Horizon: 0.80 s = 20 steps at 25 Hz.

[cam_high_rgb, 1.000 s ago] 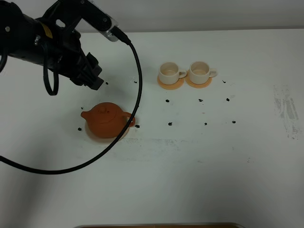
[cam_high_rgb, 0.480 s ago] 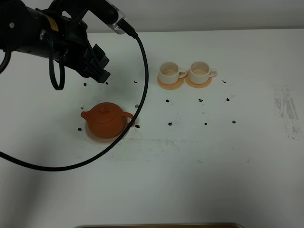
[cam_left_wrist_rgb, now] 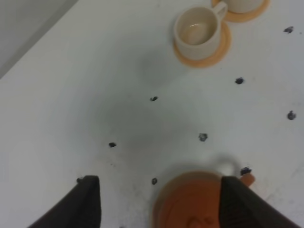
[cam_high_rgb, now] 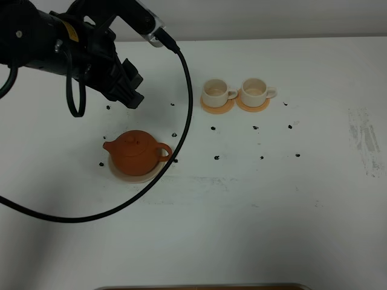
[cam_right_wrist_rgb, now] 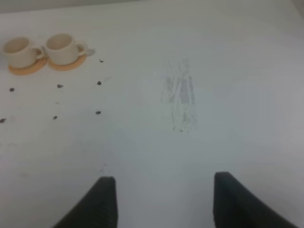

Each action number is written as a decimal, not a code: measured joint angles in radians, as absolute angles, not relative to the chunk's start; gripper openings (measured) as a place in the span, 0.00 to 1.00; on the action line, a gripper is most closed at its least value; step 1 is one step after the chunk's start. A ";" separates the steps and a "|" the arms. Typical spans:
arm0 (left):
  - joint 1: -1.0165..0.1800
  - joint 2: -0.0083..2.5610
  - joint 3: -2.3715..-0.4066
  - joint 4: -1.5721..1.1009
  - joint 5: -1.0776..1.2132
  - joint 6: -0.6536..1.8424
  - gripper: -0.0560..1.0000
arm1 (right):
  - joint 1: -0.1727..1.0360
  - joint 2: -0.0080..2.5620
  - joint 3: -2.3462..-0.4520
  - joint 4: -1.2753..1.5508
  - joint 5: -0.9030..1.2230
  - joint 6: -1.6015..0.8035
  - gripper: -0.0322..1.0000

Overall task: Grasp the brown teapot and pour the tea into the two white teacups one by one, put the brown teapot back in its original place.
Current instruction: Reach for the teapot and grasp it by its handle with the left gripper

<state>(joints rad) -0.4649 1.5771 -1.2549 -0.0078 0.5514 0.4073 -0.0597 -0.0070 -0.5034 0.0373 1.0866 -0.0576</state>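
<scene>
Left hand, fingers spread wide, is shifting rightward, lining up over the brown teapot. Teapot is sitting ungrasped on its pale coaster; approach is underway.

Raised left gripper jaws wide apart, tilted downward, right gripper seemingly parted, holding nothing

On the tabletop, the teapot sits on a disc coaster at the left, with its spout to the left and its handle to the right. Farther back and to the right, the left teacup and the right teacup stand side by side. Each is on its own small coaster, handle pointing right. The left pincer hangs behind the teapot, apart from it.
</scene>
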 joint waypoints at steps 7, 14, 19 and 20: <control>-0.561 1.603 -1.260 -0.008 0.598 0.356 0.58 | -0.060 -0.007 -0.503 0.037 1.087 -0.057 0.49; -0.592 1.731 -1.260 0.000 0.614 0.329 0.58 | -0.060 -0.007 -0.503 0.038 1.087 -0.057 0.49; -0.596 1.837 -1.301 0.040 0.549 0.330 0.58 | -0.060 -0.007 -0.503 0.038 1.087 -0.057 0.49; -0.597 1.862 -1.319 0.039 0.546 0.330 0.58 | -0.060 -0.007 -0.503 0.038 1.087 -0.057 0.49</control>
<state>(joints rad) -0.5975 1.8615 -1.3189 0.0394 0.5465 0.3299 -0.0597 -0.0070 -0.5034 0.0381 1.0866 -0.0566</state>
